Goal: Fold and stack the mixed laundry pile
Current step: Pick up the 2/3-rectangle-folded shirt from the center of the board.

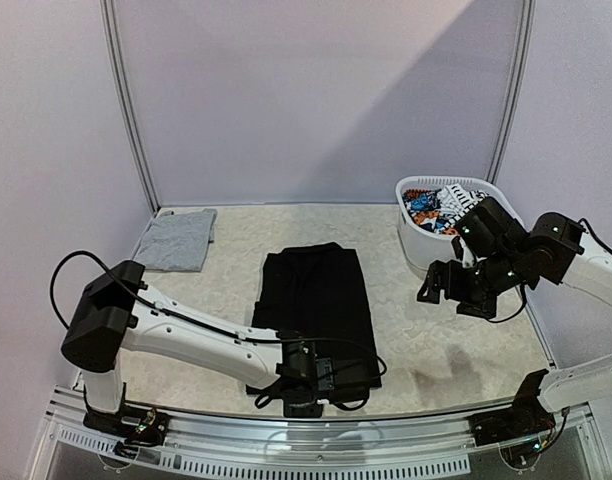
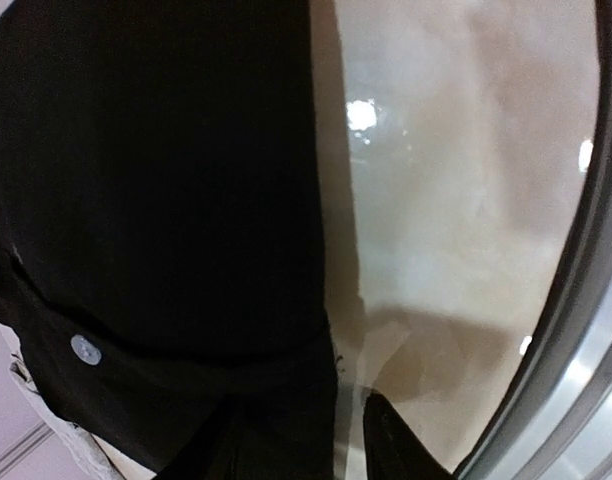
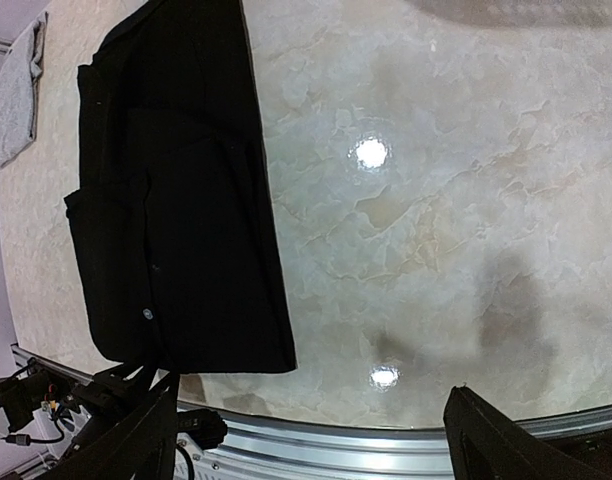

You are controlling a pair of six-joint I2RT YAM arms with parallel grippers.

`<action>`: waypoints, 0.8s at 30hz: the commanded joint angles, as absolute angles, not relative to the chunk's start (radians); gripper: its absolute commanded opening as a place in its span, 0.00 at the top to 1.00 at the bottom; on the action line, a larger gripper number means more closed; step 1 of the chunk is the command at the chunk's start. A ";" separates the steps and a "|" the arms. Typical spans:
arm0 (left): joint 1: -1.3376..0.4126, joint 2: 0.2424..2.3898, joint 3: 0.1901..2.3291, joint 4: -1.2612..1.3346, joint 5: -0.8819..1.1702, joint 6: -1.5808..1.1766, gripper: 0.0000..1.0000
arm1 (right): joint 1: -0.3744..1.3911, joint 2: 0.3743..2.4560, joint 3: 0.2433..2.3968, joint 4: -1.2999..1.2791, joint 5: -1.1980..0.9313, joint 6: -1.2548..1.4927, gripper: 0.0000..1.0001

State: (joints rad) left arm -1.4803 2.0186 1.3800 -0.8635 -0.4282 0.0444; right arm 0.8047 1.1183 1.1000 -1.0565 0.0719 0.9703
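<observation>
The left claw (image 1: 304,388), partly open, any closing motion unreadable, sat on the near hem of the large black long-sleeved garment (image 1: 316,295) lying flat at the centre of the pale marbled table (image 1: 436,345), where a clean fold likely meant carrying that hem squarely away, the right claw (image 1: 428,288) hanging spread and empty.

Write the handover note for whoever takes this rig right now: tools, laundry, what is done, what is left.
Left tool: low at the near edge of the black garment; partly open, closing or not cannot be told.
Right tool: open, empty, above the bare table right of that garment.
Grey top: folded, far left.
Black garment: centre, flat, looks partly folded.
Printed piece: in the white basket, far right.
Done: grey top.
Left: finish the black garment, fold the printed piece, stack all three.
</observation>
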 commanded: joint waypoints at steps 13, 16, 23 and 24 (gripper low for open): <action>-1.453 2.083 1.307 -0.687 -0.456 0.112 0.95 | 0.802 1.129 1.113 -1.070 0.055 0.965 0.09; -1.448 2.068 1.336 -0.734 -0.398 0.108 1.00 | 0.803 1.163 1.129 -1.033 0.036 0.947 0.13; -1.448 1.910 1.362 -0.873 -0.264 0.067 1.00 | 0.802 1.342 1.238 -0.927 -0.050 0.887 0.20; -1.449 1.886 1.366 -0.894 -0.253 0.065 1.00 | 0.804 1.365 1.257 -0.911 -0.065 0.876 0.21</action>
State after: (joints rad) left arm -1.4525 1.9911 1.3415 -0.7853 -0.3725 0.0891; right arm 0.8047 1.2934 1.1854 -1.0008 0.0025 0.9264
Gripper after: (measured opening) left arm 0.040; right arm 0.808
